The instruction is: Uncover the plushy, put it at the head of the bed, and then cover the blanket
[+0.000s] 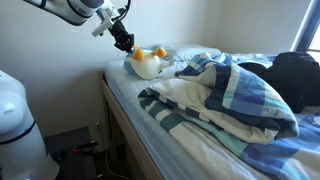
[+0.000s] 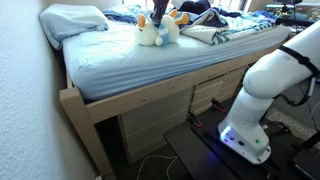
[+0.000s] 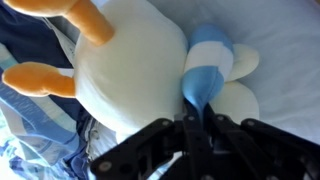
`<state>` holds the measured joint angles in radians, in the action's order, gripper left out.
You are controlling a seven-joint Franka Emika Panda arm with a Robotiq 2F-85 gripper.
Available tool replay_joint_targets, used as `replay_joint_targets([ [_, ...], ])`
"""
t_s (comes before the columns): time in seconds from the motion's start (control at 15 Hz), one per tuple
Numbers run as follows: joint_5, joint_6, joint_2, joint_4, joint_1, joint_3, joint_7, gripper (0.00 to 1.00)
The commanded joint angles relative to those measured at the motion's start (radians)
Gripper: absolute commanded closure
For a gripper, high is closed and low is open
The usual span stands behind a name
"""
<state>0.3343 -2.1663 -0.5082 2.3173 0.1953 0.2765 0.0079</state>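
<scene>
White plushy (image 3: 135,70) lies on the bed (image 2: 130,72); the pincer (image 3: 200,120) is clamped on its blue-striped part.

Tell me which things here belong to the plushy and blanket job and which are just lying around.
Job:
plushy, held in the shut gripper
bed
striped blanket

Lying about:
black fabric bundle
light blue pillow
drawers under the bed

No writing, label, brand or number can be read in any view.
</scene>
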Motion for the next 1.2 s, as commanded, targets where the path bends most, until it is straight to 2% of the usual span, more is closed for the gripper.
replay_joint_targets([
  [0.0, 0.02, 0.032, 0.027, -0.063, -0.004, 0.018, -0.001, 0.99],
  [1.13, 0.108, 0.022, 0.204, -0.364, 0.039, 0.106, -0.066, 0.98],
])
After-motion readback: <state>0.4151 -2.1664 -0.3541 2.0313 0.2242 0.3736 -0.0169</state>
